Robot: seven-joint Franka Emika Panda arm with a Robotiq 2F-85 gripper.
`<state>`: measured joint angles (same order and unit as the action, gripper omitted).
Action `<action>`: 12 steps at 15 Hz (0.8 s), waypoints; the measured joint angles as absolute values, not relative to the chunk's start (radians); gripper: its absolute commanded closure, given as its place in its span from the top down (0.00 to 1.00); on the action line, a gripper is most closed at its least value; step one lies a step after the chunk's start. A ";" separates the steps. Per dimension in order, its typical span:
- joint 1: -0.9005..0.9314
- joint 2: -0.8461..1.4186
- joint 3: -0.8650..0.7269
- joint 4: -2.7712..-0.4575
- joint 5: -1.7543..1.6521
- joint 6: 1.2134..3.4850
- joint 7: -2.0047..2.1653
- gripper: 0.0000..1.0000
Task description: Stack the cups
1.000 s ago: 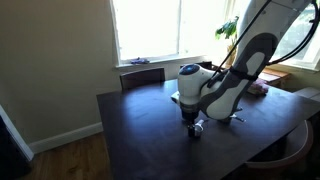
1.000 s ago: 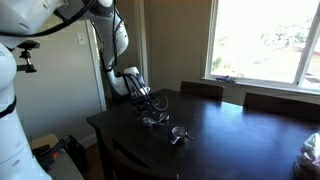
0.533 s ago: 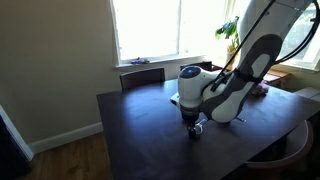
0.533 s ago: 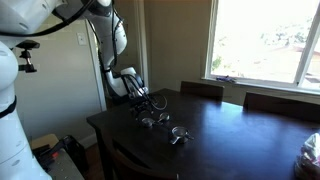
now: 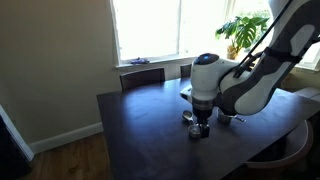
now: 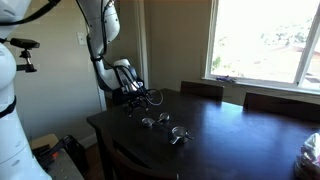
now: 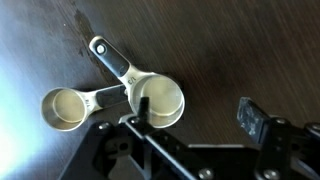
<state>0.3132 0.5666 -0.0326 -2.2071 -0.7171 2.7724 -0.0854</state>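
The claw (image 7: 195, 112) hangs open and empty over the dark table (image 7: 250, 50). One cup (image 7: 160, 98) lies under one fingertip. A second cup (image 7: 62, 107) sits just beyond it, outside the claw (its handle touching the first).

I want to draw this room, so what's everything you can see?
cups: two clear in the wrist view, silver, side by side on the table
shiny thing: one, silver, apart from them, too small to tell
table: one, dark brown, under the cups
chairs: at least two, dark, on the table's window side
plant: one, green, by the window
window: bright, behind the table
robot arm: one, white and black, over the table
jaws: open, just above the cups
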 measured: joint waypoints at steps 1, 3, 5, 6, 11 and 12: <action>0.306 0.552 -0.026 -2.220 -0.717 2.773 -0.085 0.94; 0.283 0.547 -0.010 -2.223 -0.697 2.771 -0.087 0.93; 0.253 0.555 0.015 -2.218 -0.645 2.767 -0.112 0.92; 0.236 0.562 0.031 -2.213 -0.613 2.765 -0.135 0.91; 0.192 0.642 0.087 -2.123 -0.475 2.724 -0.240 0.95; 0.193 0.666 0.087 -2.095 -0.470 2.717 -0.243 0.95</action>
<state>0.1934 0.6657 0.0869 -2.0951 -0.4701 2.7171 -0.2426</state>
